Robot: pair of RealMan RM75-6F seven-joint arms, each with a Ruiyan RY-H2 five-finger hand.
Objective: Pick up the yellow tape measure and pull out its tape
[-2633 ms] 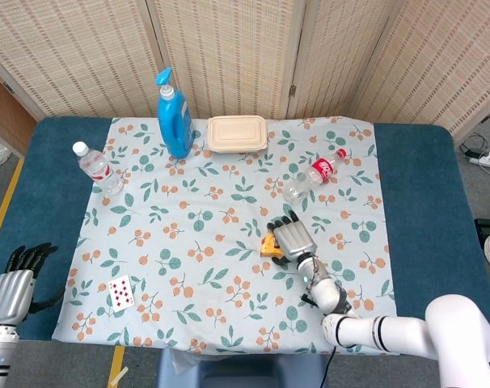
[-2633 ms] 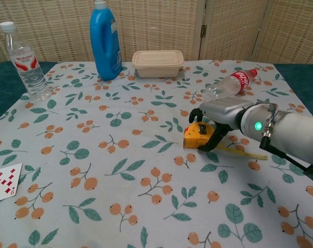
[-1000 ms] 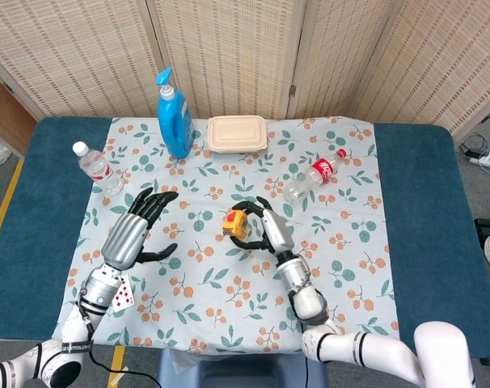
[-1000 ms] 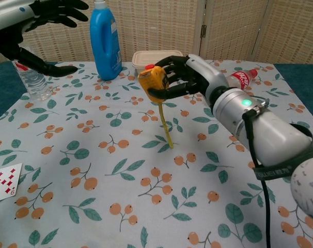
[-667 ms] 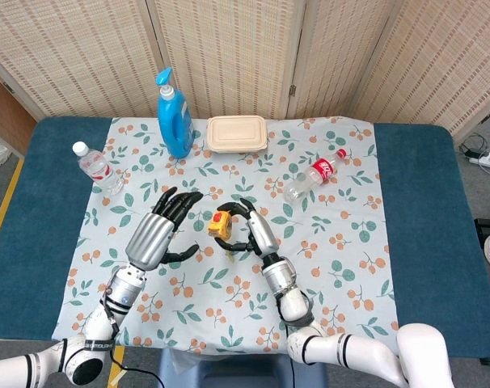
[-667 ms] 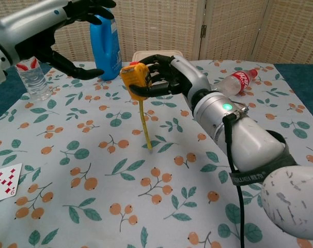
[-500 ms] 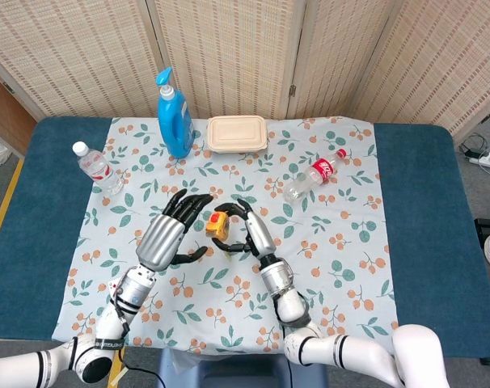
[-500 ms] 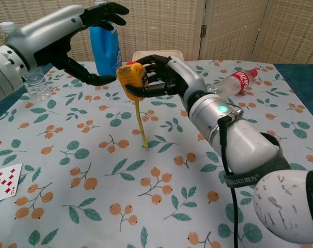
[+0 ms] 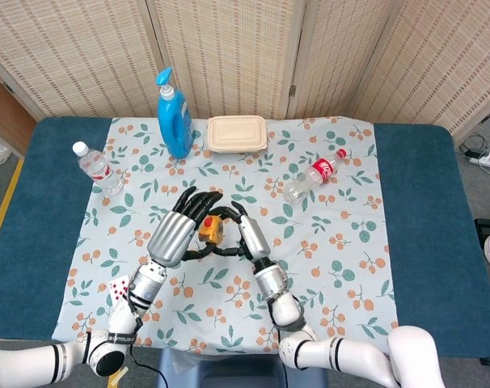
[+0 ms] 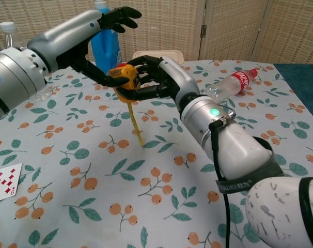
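Chest view: right hand [image 10: 155,77] grips yellow tape measure [image 10: 124,81] aloft over floral cloth [image 10: 94,170]; tape [image 10: 135,125] hangs down; left hand [image 10: 102,39] spread, thumb at the case; blue detergent bottle [image 10: 104,44] just behind; cola bottle [image 10: 230,84] lying rightward; playing card [image 10: 4,182] near left edge.

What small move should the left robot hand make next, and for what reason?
Probably it should keep its thumb up at the case and press on it. The right robot hand already holds the tape measure above the cloth, and a short length of tape dangles below it. The left robot hand is open right beside the case, with its thumb near it, but it does not yet grip the tape.
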